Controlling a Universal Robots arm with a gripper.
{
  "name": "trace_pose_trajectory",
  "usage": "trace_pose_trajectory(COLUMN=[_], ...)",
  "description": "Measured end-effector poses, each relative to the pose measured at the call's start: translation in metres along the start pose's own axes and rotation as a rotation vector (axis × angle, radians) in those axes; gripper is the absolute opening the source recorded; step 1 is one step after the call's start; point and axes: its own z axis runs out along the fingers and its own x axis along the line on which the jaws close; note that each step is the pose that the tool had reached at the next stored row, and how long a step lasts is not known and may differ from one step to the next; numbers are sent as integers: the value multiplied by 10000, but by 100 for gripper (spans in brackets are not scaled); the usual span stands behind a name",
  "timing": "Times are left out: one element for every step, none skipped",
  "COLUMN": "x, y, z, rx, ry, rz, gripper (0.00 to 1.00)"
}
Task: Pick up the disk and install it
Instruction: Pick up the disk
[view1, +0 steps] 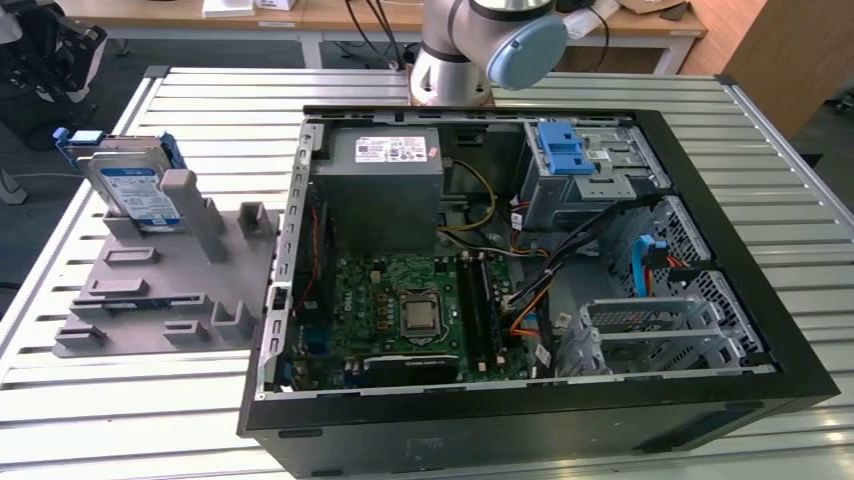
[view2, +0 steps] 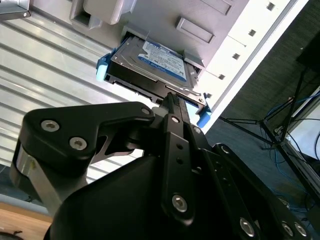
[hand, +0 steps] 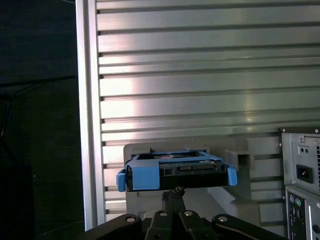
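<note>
The disk (view1: 134, 190), a silver drive with a white-and-blue label in a blue carrier, stands on edge in a grey holder (view1: 147, 290) on the slatted table, at the exterior view's left. In both wrist views my gripper (view2: 172, 100) (hand: 173, 191) points at the disk (view2: 160, 60) (hand: 175, 170). Its two black fingers are pressed together with nothing between them. The tips sit just short of the disk's near edge, apart from it.
An open computer case (view1: 747, 330) lies to the exterior view's right of the holder. It holds a grey power supply (view1: 380, 175), a motherboard (view1: 414, 300) and a blue-handled drive cage (view1: 567, 150). The arm's base (view1: 467, 50) stands behind it.
</note>
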Motion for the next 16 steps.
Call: trace_pose_trajectory(x=[0,0,0,0,0,0,0,0,0,0,0,0,0,0,0,0], y=[0,0,0,0,0,0,0,0,0,0,0,0,0,0,0,0], z=[0,0,0,0,0,0,0,0,0,0,0,0,0,0,0,0], rx=[0,-1,-2,-2,-2,-3,-4,-4,-5,-5,-6,-6,-7,-8,-8,-8], ry=[1,1,2,3,5,7,7,9,10,12,13,14,16,17,18,19], rz=[-19,-42,-64,-88,-116,-146,-178,-211,-242,-272,-301,-329,-358,-385,-410,-436], gripper=[11,11,11,11,11,11,11,11,11,11,11,11,11,11,11,11])
